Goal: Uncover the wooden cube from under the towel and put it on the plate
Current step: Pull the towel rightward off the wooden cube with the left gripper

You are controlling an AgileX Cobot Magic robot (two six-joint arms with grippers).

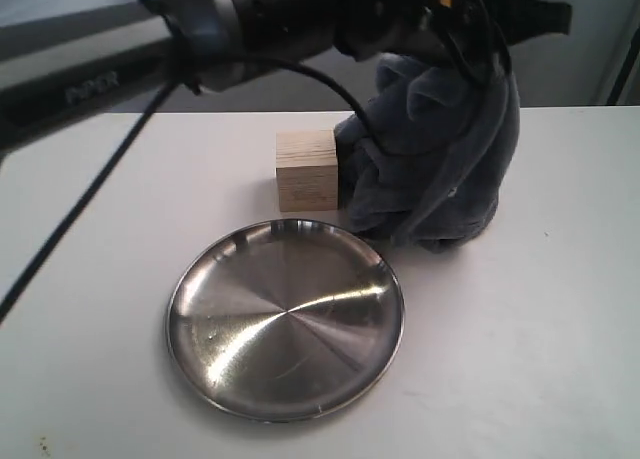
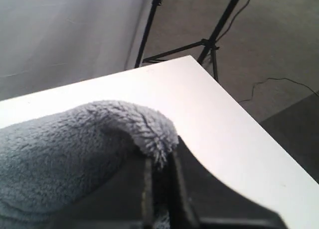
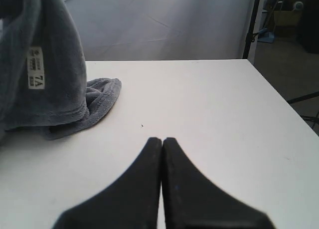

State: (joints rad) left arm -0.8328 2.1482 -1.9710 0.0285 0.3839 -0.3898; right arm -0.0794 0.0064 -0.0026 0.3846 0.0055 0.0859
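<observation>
Exterior view: the left arm (image 1: 120,69) reaches in level from the left, high behind the plate (image 1: 285,317), and its wrist ends above the towel (image 1: 440,149). The towel hangs from it in a bunched column, with its lower folds resting on the table (image 1: 540,309) behind and to the right of the plate. The wooden cube (image 1: 307,169) stands uncovered just behind the plate, its right face touching the towel. Left wrist view shows the left gripper (image 2: 159,161), fingers pinching a fold of fleece. The right gripper (image 3: 162,141) hovers well above the table, fingers pressed together, holding nothing.
</observation>
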